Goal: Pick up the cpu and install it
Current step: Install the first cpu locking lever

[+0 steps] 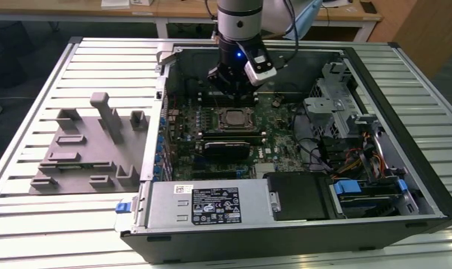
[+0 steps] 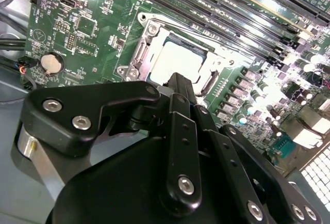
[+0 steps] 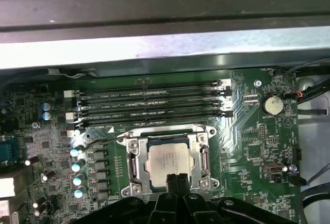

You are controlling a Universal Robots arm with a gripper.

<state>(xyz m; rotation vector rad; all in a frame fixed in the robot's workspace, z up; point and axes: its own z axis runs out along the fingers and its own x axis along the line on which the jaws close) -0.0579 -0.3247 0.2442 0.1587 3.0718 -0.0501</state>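
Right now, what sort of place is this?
Probably a robotics lab or test workshop: an open computer case on a slatted metal table, grey fixture blocks beside it, and a robot arm reaching inside.

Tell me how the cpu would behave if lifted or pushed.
The cpu is a thin flat square, so probably stiff and light, unlikely to roll. Its shiny metal top looks smooth, so maybe slippery. It sits inside the socket frame, so a sideways push would likely not shift it.

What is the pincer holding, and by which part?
Nothing, it seems. The pincer is shut and empty over the cpu, which lies flat in its socket.
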